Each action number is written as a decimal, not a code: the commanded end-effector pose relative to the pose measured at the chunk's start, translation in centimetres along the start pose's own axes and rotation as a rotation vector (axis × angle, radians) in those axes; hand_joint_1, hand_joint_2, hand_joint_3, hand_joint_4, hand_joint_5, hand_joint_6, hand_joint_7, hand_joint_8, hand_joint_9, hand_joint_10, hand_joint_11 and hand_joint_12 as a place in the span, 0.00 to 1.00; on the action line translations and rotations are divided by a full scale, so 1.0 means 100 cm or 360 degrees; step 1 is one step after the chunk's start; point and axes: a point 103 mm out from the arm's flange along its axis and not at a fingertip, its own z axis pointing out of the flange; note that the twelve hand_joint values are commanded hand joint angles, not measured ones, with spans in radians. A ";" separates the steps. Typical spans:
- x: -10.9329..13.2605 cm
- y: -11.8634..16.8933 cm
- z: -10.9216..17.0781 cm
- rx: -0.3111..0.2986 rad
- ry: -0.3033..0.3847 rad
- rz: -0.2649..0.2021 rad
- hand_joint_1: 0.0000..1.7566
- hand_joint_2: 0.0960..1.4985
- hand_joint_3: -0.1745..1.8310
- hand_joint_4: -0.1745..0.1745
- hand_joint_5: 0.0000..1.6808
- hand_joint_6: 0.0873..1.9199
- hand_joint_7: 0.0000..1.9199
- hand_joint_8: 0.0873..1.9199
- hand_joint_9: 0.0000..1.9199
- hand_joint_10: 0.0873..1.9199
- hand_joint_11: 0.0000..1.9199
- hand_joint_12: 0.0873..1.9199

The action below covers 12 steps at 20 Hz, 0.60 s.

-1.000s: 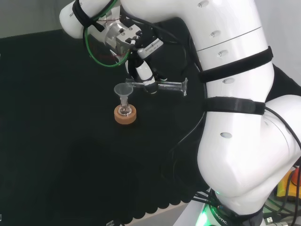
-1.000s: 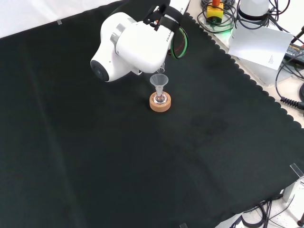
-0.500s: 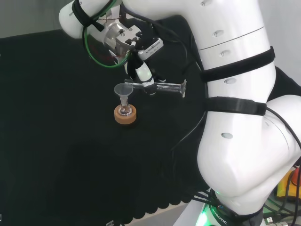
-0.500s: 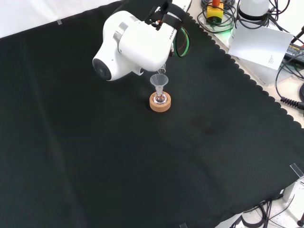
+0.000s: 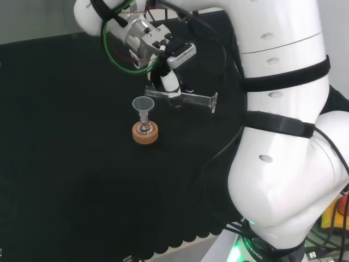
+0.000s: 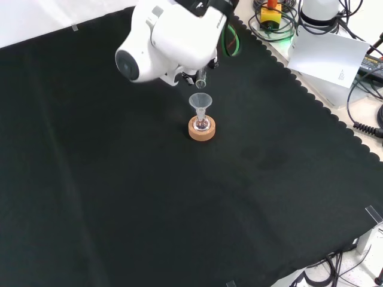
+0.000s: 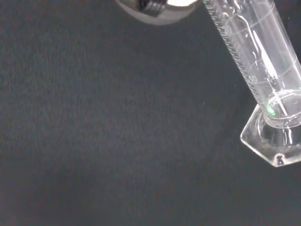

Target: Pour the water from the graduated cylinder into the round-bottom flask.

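- Landmark: one cork ring [image 5: 145,134] lay on the black cloth [image 5: 65,164]; all positions below were referenced to it
- Head view: the hand [image 5: 170,86] was above and slightly right of the cork ring, its fingers curled round the graduated cylinder [image 5: 188,99]
- Head view: the graduated cylinder lay nearly horizontal, with its mouth end up and just right of the funnel [image 5: 143,104] and its foot pointing away to the right, well apart from the cork ring
- Head view: one round-bottom flask [image 5: 144,128] sat in the cork ring, with one clear funnel upright in its neck; the cylinder mouth was near the funnel rim but higher, apart from it
- Front view: a white arm link [image 6: 170,36] stood above and left of the cork ring [image 6: 201,128] and covered the hand; this view therefore did not confirm the grasp
- Front view: a short length of the graduated cylinder [image 6: 201,76] projected below the link, directly above the funnel [image 6: 200,101], with a clear gap between them
- Front view: the flask [image 6: 202,124] and funnel stood in line over the cork ring
- Wrist view: the graduated cylinder [image 7: 256,61] ran diagonally over bare cloth, showing printed graduations and a polygonal foot
- Wrist view: liquid level in the cylinder could not be determined
- Count: one graduated cylinder, one funnel, one flask, one cork ring, one hand
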 end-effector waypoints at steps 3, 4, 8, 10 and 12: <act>-0.022 -0.005 0.011 -0.0298 0.0181 -0.0115 0.72 0.72 0.09 0.00 0.58 0.49 0.53 0.49 0.80 0.00 0.64 0.35; -0.024 -0.005 0.011 -0.0324 0.0198 -0.0126 0.72 0.72 0.09 0.00 0.58 0.49 0.53 0.49 0.79 0.00 0.64 0.35; -0.030 -0.008 0.013 -0.0459 0.0265 -0.0176 0.72 0.72 0.09 0.00 0.58 0.49 0.53 0.49 0.80 0.00 0.64 0.35; -0.031 -0.009 0.013 -0.0497 0.0274 -0.0187 0.72 0.72 0.09 0.00 0.58 0.49 0.53 0.48 0.80 0.00 0.64 0.35; -0.033 -0.009 0.013 -0.0540 0.0286 -0.0200 0.72 0.72 0.09 0.00 0.58 0.49 0.53 0.48 0.79 0.00 0.64 0.35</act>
